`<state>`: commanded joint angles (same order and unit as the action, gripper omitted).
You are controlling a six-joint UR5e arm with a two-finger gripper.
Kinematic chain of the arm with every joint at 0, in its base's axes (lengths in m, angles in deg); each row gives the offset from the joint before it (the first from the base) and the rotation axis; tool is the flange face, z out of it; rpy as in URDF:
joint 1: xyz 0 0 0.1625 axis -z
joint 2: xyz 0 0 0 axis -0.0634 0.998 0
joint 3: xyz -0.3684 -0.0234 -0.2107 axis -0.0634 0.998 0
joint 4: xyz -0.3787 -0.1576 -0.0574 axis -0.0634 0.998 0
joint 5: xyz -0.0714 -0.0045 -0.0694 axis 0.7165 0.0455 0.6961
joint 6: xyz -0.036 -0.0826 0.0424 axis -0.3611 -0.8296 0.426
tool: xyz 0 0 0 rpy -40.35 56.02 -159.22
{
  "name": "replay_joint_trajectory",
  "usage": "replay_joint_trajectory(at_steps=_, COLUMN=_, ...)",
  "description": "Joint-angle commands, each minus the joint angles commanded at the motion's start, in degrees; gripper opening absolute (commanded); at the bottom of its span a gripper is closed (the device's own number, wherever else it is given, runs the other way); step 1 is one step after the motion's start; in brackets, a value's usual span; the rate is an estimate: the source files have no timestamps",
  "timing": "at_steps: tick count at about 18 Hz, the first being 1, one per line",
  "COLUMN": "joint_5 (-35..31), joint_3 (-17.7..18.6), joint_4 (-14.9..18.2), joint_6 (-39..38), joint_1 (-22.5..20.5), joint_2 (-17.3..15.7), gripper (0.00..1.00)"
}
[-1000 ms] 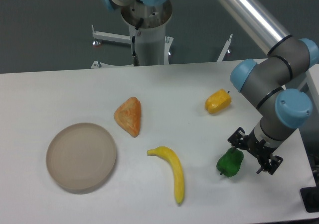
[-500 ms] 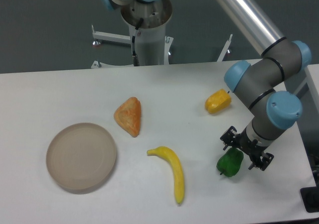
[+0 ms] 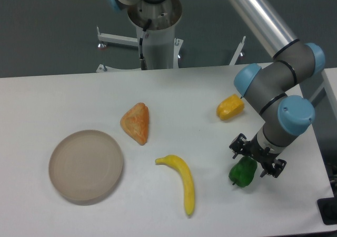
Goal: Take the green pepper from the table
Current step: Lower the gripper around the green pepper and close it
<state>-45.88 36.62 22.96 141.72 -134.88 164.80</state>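
The green pepper (image 3: 242,173) is small, glossy and dark green, lying on the white table (image 3: 174,105) at the right front. My gripper (image 3: 256,158) hangs just above its top, fingers open and spread to either side, one fingertip at the left (image 3: 235,145) and one at the right (image 3: 278,168). The pepper rests on the table, not gripped. The gripper's body hides the pepper's upper edge.
A yellow pepper (image 3: 230,107) lies behind the gripper. A yellow banana (image 3: 182,181) lies left of the green pepper. An orange wedge-shaped piece (image 3: 136,122) and a round beige plate (image 3: 86,165) sit at the left. The table's right edge is close to the arm.
My gripper has moved left and slightly up the frame, from beside the green pepper's right to over its top. The pepper has not moved.
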Motion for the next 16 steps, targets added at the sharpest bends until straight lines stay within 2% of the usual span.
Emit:
replay_joint_trajectory(at_steps=2, joint_5=0.0, joint_3=1.0, joint_4=-1.2, joint_6=0.0, joint_1=0.1, joint_2=-0.1, gripper=1.0)
replay_joint_trajectory(at_steps=7, joint_5=0.2, joint_3=1.6, joint_4=-1.3, joint_6=0.0, joint_1=0.2, joint_2=-0.3, gripper=1.0)
replay_joint_trajectory(at_steps=15, joint_5=0.3, joint_3=3.3, joint_4=-4.7, joint_6=-1.9, joint_1=0.4, joint_2=-0.2, gripper=1.0)
replay_joint_trajectory(at_steps=16, joint_5=0.1, joint_3=3.3, joint_4=-4.9, joint_6=-1.9, joint_1=0.4, joint_2=-0.2, gripper=0.96)
